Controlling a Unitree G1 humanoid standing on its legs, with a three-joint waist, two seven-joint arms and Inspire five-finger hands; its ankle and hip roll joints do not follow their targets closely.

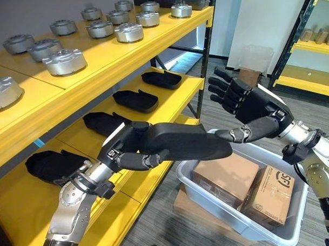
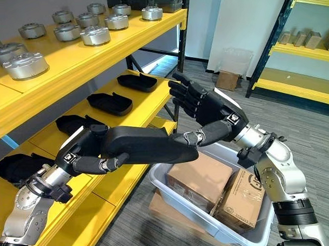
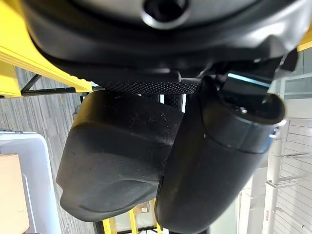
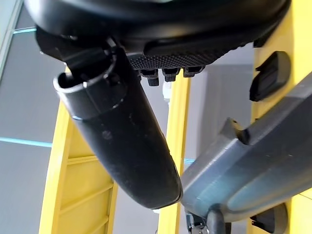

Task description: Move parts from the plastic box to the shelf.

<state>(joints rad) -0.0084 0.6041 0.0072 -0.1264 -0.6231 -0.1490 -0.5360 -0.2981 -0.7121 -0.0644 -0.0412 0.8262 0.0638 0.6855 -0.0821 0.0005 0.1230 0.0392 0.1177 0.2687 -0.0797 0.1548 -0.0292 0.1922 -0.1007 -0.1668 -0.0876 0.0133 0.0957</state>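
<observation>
Gripping a black part (image 1: 181, 141), the left hand (image 1: 125, 151) holds it above the box (image 1: 210, 205) beside the shelf (image 1: 153, 110). The right hand (image 1: 245, 101) hangs unclenched, its thumb at the part's right end.

The left arm (image 1: 65, 218) is showing at the lower left as a rounded silver-grey shell, ending in a dark ringed wrist with small screws. The left hand (image 1: 127, 148), towards the middle of the frame, is showing matte black, jointed segments and a white panel along its back. The right arm (image 1: 317, 161) is running down the right edge in the same silver-grey, with bulging joint housings and a dark collar lower down. The right hand (image 1: 245, 101), right of centre, is looking black and blocky, a pale strip edging its back. In both wrist views a dotted, textured palm pad and a smooth, scuffed black thumb are showing.
</observation>
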